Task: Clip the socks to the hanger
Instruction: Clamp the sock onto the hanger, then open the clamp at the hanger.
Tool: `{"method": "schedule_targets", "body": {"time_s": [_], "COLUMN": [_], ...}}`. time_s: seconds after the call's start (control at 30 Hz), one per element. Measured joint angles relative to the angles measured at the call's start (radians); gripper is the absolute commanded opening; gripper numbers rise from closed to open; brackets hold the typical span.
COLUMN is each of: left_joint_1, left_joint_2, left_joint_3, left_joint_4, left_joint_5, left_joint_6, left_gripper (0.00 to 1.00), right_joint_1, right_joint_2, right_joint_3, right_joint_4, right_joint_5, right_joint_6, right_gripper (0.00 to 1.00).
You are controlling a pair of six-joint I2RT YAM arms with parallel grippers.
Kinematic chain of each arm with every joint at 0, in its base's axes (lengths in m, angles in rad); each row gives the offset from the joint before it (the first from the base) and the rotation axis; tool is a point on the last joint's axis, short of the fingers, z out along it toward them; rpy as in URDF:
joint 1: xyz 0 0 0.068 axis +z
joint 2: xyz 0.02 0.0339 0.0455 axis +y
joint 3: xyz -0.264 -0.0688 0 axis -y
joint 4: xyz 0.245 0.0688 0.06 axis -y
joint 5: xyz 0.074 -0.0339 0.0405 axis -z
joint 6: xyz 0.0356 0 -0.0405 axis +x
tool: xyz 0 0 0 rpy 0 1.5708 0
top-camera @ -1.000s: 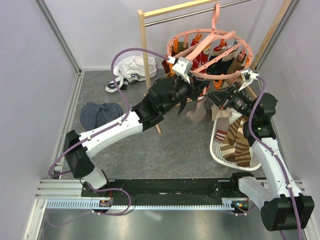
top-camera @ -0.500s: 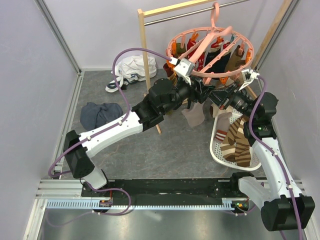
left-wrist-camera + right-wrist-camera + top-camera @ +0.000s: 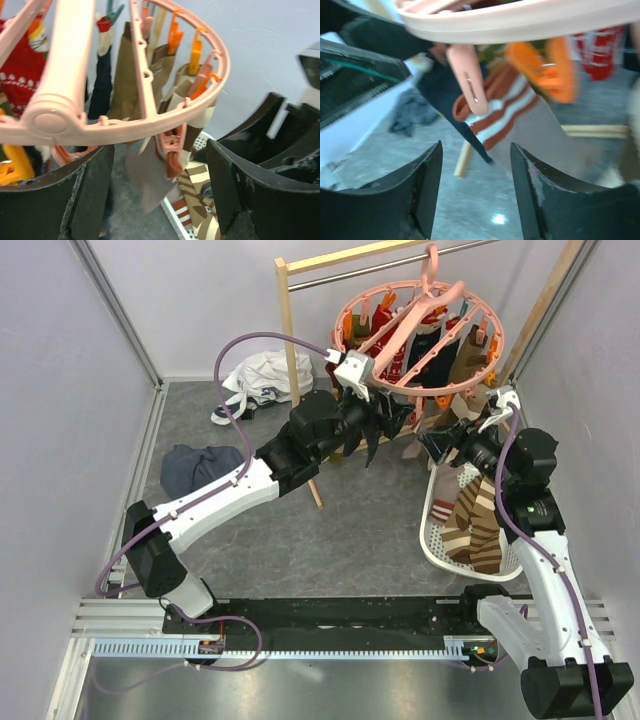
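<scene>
From above, the hanger (image 3: 410, 325) hangs by its hook from the metal bar (image 3: 390, 268). Most of its ring already carries clipped socks (image 3: 440, 350), so the task looks well advanced but not finished: the white basket (image 3: 430, 540) on the right holds several striped socks (image 3: 475, 530) not yet hung. In the left wrist view, the left gripper (image 3: 160, 195) is spread wide and empty under the ring, with a tan sock (image 3: 147, 180) dangling from a pink clip (image 3: 170, 150) between its fingers. In the right wrist view, the right gripper (image 3: 475, 190) is likewise parted and holds nothing, below a brown-striped sock (image 3: 505, 112) pinned by a pale clip (image 3: 470, 85)
</scene>
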State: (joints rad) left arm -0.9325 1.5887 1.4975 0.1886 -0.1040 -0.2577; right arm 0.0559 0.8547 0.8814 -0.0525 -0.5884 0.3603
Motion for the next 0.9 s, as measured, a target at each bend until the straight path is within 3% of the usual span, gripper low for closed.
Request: {"method": "schedule_targets", "body": {"time_s": [0.13, 0.27, 0.9], "left_joint_1": [0.031, 0.056, 0.102], "left_joint_2": [0.000, 0.000, -0.050], "left_joint_3": [-0.008, -0.017, -0.053], "left_joint_4": [-0.008, -0.009, -0.024], "left_joint_5": [0.000, 0.001, 0.005], "left_joint_6": [-0.012, -0.024, -0.041], "left_gripper": [0.80, 0.80, 0.80], "right_joint_1": [-0.031, -0.063, -0.086], "right_joint_2": [0.003, 0.036, 0.240], "right_joint_3": [0.043, 0.076, 0.106], "right_joint_4": [-0.100, -0.129, 0.240], "right_joint_5": [0.119, 0.145, -0.250], "right_joint_6": [-0.080, -0.123, 0.029], "right_gripper": [0.70, 0.70, 0.65]}}
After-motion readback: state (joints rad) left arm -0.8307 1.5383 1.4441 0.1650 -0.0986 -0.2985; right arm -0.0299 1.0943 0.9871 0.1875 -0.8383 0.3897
